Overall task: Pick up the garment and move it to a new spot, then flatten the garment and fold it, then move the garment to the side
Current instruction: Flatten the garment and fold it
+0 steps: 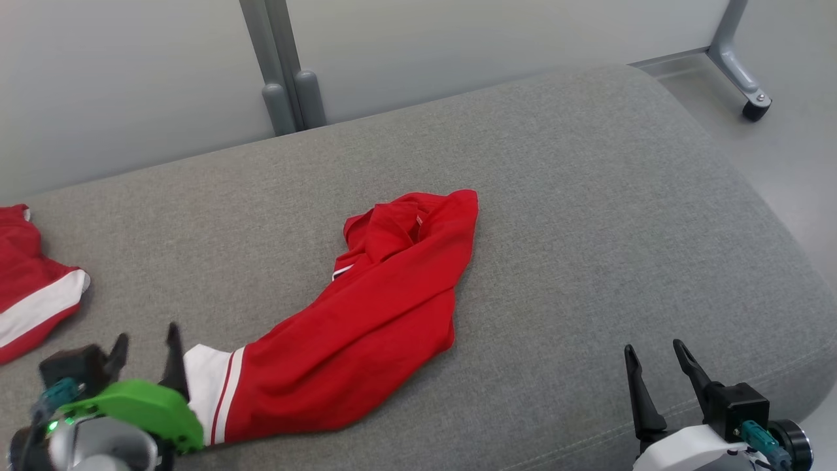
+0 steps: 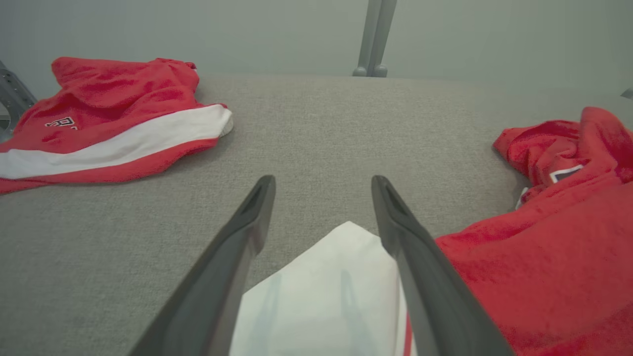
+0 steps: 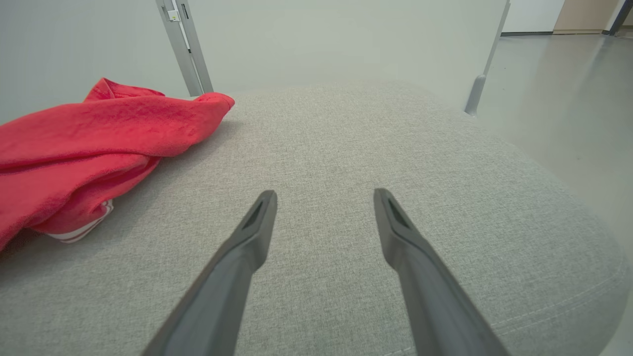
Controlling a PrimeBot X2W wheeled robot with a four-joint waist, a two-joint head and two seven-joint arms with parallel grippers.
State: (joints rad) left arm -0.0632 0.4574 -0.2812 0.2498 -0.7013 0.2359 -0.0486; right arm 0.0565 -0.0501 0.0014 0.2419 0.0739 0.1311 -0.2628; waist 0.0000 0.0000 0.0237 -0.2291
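Note:
A crumpled red garment (image 1: 373, 307) with a white band lies in the middle of the grey cushion (image 1: 588, 229). Its white end (image 2: 326, 291) lies below and just right of the raised fingers of my left gripper (image 2: 322, 184), which is open at the garment's near-left end (image 1: 147, 340). The red part (image 2: 544, 257) lies to the right of that gripper. My right gripper (image 1: 654, 353) is open over bare cushion at the near right, apart from the garment (image 3: 89, 143), which lies to its left. Nothing is between its fingers (image 3: 322, 195).
A second red and white garment (image 1: 29, 288) lies at the cushion's left edge (image 2: 109, 113). Grey partition posts (image 1: 288, 72) stand behind the cushion. A caster leg (image 1: 745, 72) stands on the floor at the far right. The cushion's right edge drops to the floor.

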